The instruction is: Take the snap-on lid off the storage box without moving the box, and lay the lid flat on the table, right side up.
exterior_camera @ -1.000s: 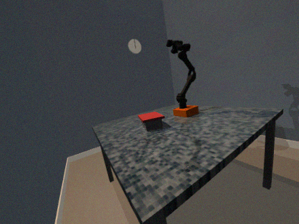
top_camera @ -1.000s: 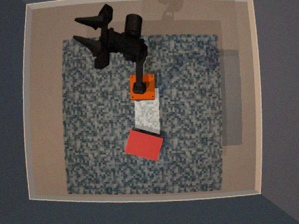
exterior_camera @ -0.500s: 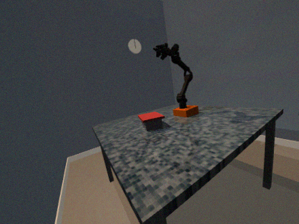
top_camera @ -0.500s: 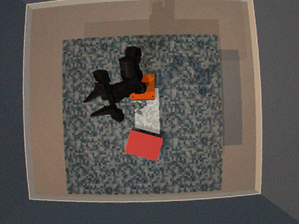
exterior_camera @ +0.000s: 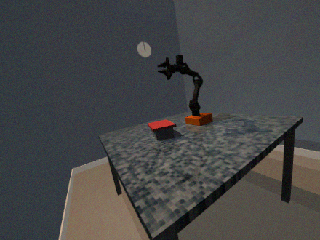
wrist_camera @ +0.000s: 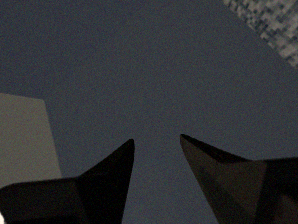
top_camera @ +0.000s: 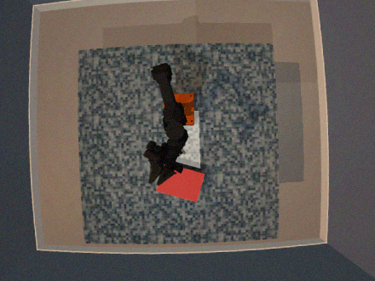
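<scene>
Top: gripper (top_camera: 154,183) (exterior_camera: 158,68) (wrist_camera: 156,140) sat over the picture-left end of the red lid (top_camera: 183,184) (exterior_camera: 162,124); lid's long axis ran roughly crosswise to the fingers.
Exterior: lid was on the box (exterior_camera: 164,133), on the table (exterior_camera: 204,156), well below the gripper. Fingers pointed sideways; the move needed down-pitch plus descent.
Wrist: fingers part-spread, nothing between; lid out of frame.

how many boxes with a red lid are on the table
1: the storage box, its red lid on top, stands on the table in front of the arm's orange base. The arm covers part of the table from above, but the exterior view shows no second one.
</scene>
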